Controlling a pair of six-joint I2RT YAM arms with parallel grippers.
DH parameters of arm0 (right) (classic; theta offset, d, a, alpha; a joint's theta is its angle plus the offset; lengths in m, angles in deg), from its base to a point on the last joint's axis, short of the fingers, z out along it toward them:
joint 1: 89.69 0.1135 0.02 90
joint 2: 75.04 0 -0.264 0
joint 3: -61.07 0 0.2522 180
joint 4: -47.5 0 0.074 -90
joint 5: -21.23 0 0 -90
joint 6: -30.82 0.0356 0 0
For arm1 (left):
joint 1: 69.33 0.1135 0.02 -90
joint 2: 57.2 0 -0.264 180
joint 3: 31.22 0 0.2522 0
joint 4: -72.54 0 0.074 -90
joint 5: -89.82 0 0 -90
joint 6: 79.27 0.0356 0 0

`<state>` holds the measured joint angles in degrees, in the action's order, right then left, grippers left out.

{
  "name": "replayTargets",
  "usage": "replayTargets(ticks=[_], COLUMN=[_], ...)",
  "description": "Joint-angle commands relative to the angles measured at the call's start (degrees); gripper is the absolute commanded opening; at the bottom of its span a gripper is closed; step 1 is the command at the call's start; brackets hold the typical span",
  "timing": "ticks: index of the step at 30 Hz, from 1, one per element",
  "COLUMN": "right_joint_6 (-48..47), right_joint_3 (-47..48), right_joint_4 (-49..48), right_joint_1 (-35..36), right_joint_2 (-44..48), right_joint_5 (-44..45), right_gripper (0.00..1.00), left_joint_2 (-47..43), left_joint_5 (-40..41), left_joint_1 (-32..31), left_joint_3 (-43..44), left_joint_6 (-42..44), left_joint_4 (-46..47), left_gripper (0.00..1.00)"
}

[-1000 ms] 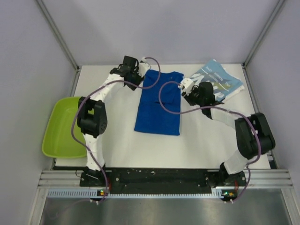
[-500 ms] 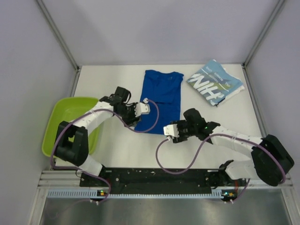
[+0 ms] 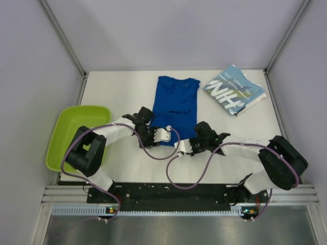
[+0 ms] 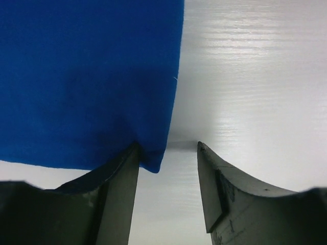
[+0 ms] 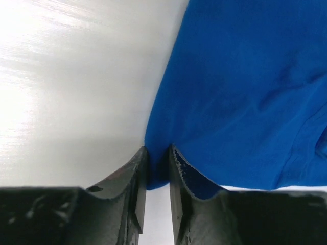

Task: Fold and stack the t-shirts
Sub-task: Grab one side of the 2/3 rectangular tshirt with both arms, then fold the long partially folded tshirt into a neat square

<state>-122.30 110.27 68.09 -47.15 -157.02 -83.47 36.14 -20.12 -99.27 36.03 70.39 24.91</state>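
mika: Whereabouts of the royal blue t-shirt [image 3: 176,104], anyone?

jo: Lies flat on the white table [image 3: 117,87], dead centre of the overhead frame. Folded into a long narrow strip, running from upper centre down toward the bottom of the frame.

mika: And the lighter teal-blue t-shirt [image 3: 235,96]?

jo: Sits folded small in the upper right, big white lettering facing up, well apart from the blue one. Also a lime-green tub [image 3: 76,135] over at the left edge, on the table.

mika: Cool. What about the left gripper [image 3: 163,133]?

jo: Parked at the lower-left corner of the blue strip. From the wrist cam: jaws spread, cloth corner poking into the gap. One finger [image 4: 120,189] right up against the fabric, the other out over bare table. Not clamped on anything.

mika: And the right gripper [image 3: 183,148]?

jo: Down at the lower-right corner of the same strip, near the left one. Jaws almost pressed together, with the blue corner squeezed into the narrow slit between them. Looks like a proper pinch on the cloth, though tough to judge the depth of the bite from that close-up.
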Motion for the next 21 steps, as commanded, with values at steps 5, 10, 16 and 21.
replayTargets(ticks=[5,10,16,21], right_joint_6=[2.29,4.84,7.21,9.93], right_joint_3=[3.05,4.28,6.04,12.61], right_joint_4=[4.23,10.12,23.28,35.16], right_joint_1=[1.14,4.03,9.83,12.65], right_joint_2=[0.40,9.09,23.85,32.48], right_joint_5=[3.98,4.15,3.37,0.03], right_gripper=[0.00,0.00,0.00,0.00], left_joint_2=[2.11,-2.09,-15.62,-28.63], left_joint_5=[4.82,7.55,3.78,0.88], left_joint_1=[-1.35,-1.18,-1.79,-6.54], left_joint_3=[-0.67,0.03,-0.85,-0.15], left_joint_6=[-4.54,-9.11,-13.51,-11.50], left_joint_4=[3.90,-1.72,-9.27,-18.32], left_gripper=[0.00,0.00,0.00,0.00])
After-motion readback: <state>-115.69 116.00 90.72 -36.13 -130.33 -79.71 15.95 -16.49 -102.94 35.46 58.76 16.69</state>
